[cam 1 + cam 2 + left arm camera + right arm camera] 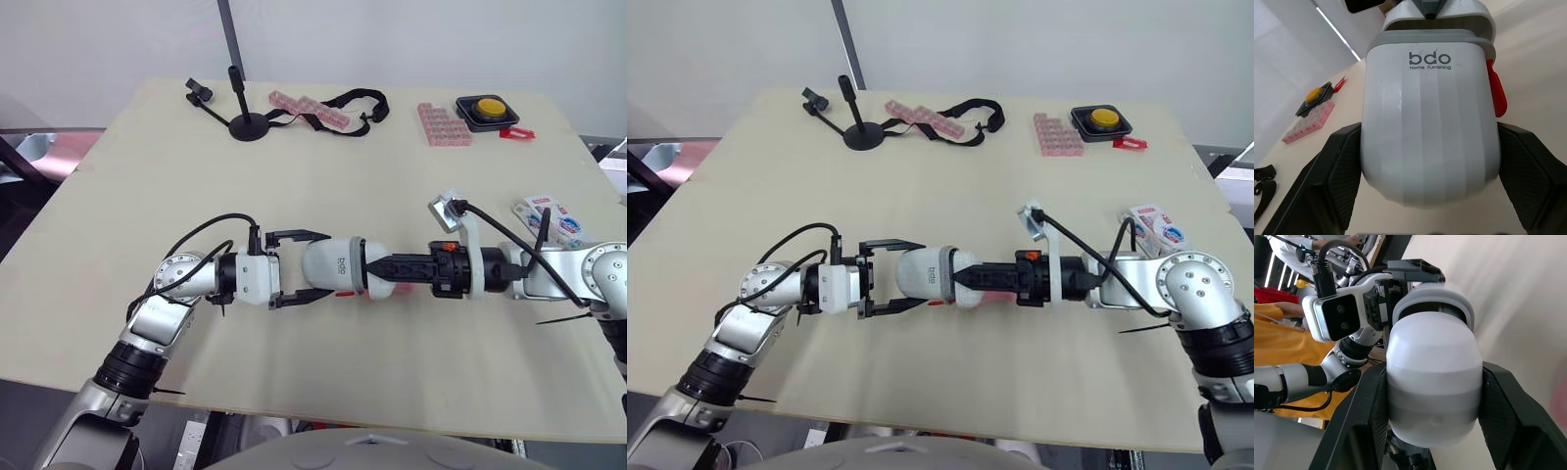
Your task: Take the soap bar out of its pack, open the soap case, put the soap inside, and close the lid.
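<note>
A white soap case (338, 266) marked "bdo" lies lengthwise between my two grippers near the table's front middle, its lid partly off. My left gripper (323, 264) straddles its left end, and the left wrist view shows both fingers (1339, 171) pressed against the case's sides. From the right, my right gripper (372, 266) is shut on the other end, its fingers (1369, 416) flanking the rounded shell. A red tab (1496, 93) sticks out at the case's side. The blue and white soap pack (551, 217) lies at the right table edge, behind my right arm.
At the back of the table stand a black stand (250, 125), a black strap (353, 103), pink block strips (443, 124), a yellow button box (487, 110) and a small red piece (516, 133). The table's front edge runs close below both arms.
</note>
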